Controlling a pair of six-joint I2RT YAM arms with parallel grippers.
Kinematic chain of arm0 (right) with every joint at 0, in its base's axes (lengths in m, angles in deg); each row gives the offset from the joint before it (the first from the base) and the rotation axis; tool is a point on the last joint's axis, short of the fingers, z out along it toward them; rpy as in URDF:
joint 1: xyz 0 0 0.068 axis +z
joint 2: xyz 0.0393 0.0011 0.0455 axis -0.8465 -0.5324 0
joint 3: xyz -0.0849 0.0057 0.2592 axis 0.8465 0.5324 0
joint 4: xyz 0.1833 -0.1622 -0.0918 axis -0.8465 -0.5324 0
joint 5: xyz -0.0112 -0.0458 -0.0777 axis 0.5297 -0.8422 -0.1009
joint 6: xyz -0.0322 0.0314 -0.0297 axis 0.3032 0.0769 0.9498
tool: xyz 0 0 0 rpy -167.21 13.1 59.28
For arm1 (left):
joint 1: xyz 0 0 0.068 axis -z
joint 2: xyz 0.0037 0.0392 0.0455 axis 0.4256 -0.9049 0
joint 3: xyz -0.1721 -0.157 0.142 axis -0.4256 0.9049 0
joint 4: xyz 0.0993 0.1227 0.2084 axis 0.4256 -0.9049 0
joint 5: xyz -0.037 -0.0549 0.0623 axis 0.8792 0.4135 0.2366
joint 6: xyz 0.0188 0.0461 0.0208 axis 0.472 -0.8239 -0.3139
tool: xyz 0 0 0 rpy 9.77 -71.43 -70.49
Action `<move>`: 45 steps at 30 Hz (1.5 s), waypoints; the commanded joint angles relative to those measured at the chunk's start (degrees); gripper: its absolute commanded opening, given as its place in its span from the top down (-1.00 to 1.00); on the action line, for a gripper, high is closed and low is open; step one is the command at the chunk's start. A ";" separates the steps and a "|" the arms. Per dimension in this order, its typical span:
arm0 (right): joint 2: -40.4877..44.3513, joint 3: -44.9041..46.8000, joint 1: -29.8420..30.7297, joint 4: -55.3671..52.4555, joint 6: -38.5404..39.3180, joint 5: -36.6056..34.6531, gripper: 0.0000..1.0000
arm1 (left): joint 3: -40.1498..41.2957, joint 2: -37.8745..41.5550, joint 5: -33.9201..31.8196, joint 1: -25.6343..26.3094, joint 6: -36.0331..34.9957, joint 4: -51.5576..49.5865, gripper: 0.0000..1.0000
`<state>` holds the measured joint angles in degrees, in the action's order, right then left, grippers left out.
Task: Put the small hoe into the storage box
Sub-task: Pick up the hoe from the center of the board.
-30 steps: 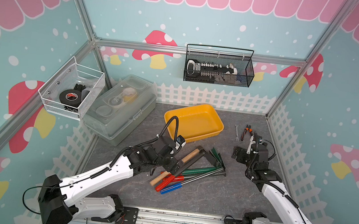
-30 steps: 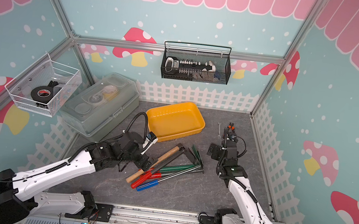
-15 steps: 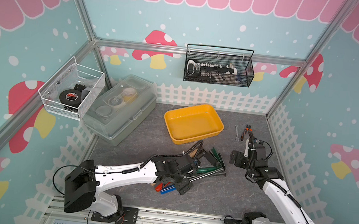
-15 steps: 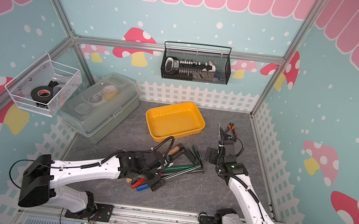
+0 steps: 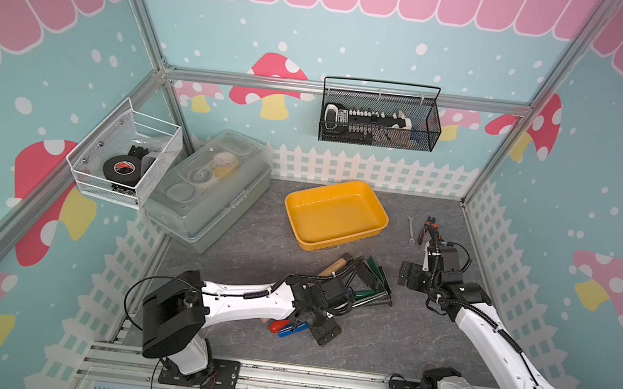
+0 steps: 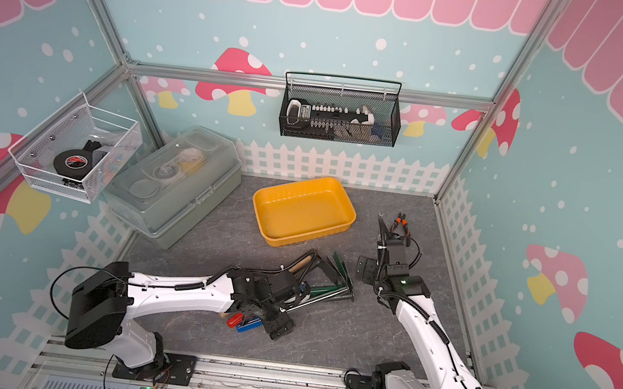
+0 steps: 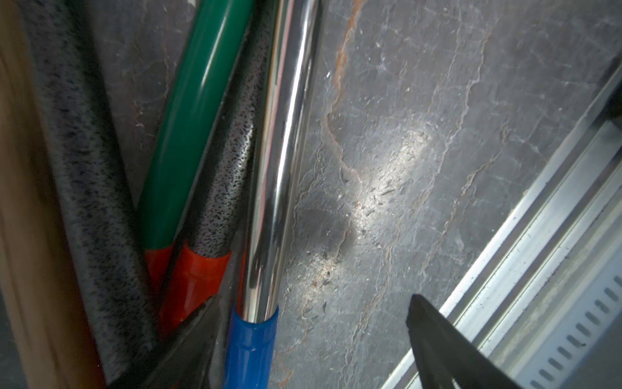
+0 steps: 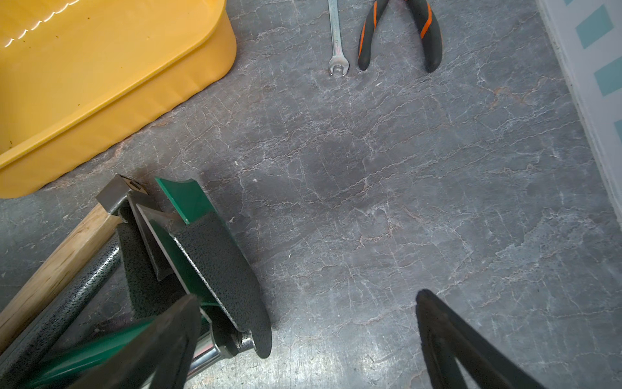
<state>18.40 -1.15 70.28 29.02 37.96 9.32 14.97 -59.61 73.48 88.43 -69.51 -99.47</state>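
Small hoe (image 8: pixel 67 256): wooden handle, grey metal head. It lies flat on the grey floor (image 8: pixel 387 188) in a heap of garden tools, outside the storage box (image 5: pixel 333 214). The head end sits just beside the box's near wall; whether they touch cannot be told. In a top view the handle (image 5: pixel 335 266) runs under the left arm's wrist.

Heap beside it: green shaft (image 7: pixel 188 118), speckled grey shaft (image 7: pixel 222 161), chrome shaft (image 7: pixel 279 134) with a blue grip.

Left gripper (image 7: pixel 313 299): low over the handle ends. Its jaws are spread wide and straddle the chrome shaft, with nothing clamped.

Right gripper (image 8: pixel 306 296): near the tool heads, above bare floor. Its jaws are spread wide and hold nothing.

Farther back: wrench (image 8: pixel 336 40) and pliers (image 8: pixel 400 33), side by side on the floor.
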 commanded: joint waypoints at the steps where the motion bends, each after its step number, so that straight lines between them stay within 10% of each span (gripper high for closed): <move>1: -0.10 -1.11 0.30 -1.50 -0.56 -0.29 -0.97 | 0.77 -1.02 0.94 -0.02 1.25 0.55 -0.71; 45: 1.10 0.48 0.30 -0.07 -0.60 -0.19 -0.93 | -0.22 -10.27 -1.11 -3.40 -3.52 2.22 0.00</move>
<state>18.59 -1.15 70.28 28.96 37.96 9.41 13.99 -68.57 73.48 85.31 -72.05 -98.53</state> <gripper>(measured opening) 0.966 0.503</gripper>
